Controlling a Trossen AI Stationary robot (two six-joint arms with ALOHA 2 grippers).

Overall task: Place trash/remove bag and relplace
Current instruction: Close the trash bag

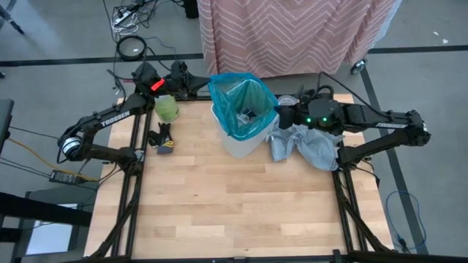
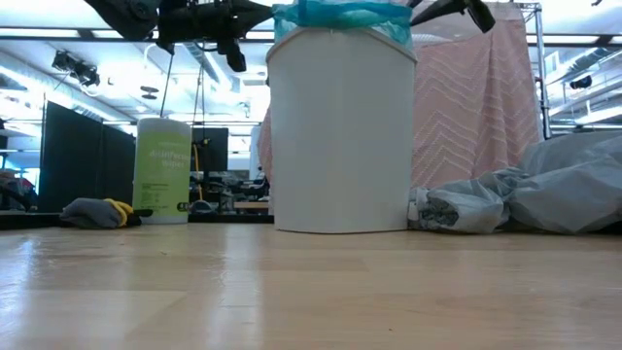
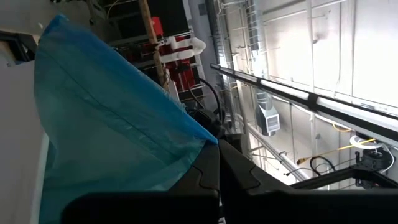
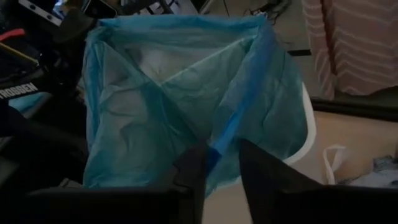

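Wood table (image 1: 219, 212): bag (image 1: 241, 102) seated in bin (image 1: 238, 142), both grippers at its rim, left gripper (image 1: 196, 86) pinching far-left edge, right gripper (image 1: 281, 115) closing on right edge w/ fingers (image 4: 264, 180) astride film; lift goes straight up.

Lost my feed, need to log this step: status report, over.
Left gripper shut on bag rim, far-left side. Right gripper closing on rim opposite. Bag stretched open over white bin. Nothing in the way.
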